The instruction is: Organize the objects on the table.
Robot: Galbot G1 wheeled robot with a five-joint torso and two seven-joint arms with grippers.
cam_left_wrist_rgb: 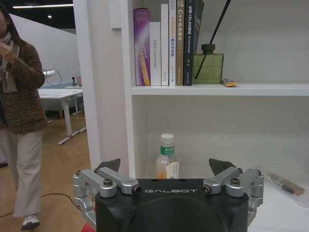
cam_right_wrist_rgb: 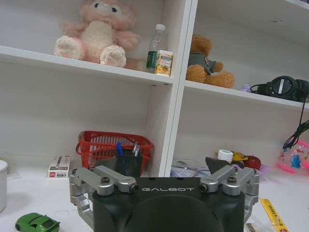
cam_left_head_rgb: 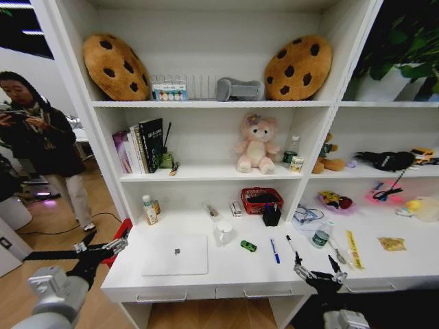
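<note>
A shut silver laptop [cam_left_head_rgb: 175, 253] lies flat on the white table [cam_left_head_rgb: 226, 275], left of centre. To its right are a tiny green toy car [cam_left_head_rgb: 248, 245] [cam_right_wrist_rgb: 37, 223], a blue pen [cam_left_head_rgb: 274, 251] and a black pen [cam_left_head_rgb: 291, 244]. My left gripper [cam_left_head_rgb: 101, 249] [cam_left_wrist_rgb: 165, 165] hovers open just off the table's left end, level with the laptop. My right gripper [cam_left_head_rgb: 316, 262] [cam_right_wrist_rgb: 161, 164] stands open over the front edge, just right of the pens. Neither holds anything.
At the back of the table stand a white mug [cam_left_head_rgb: 223, 233], a black pen holder [cam_left_head_rgb: 271, 216] [cam_right_wrist_rgb: 128, 163], a red basket [cam_left_head_rgb: 260, 199] and a small bottle [cam_left_head_rgb: 149, 210] [cam_left_wrist_rgb: 167, 157]. Another bottle [cam_left_head_rgb: 319, 235] and clutter lie to the right. Shelves rise behind. A person stands far left.
</note>
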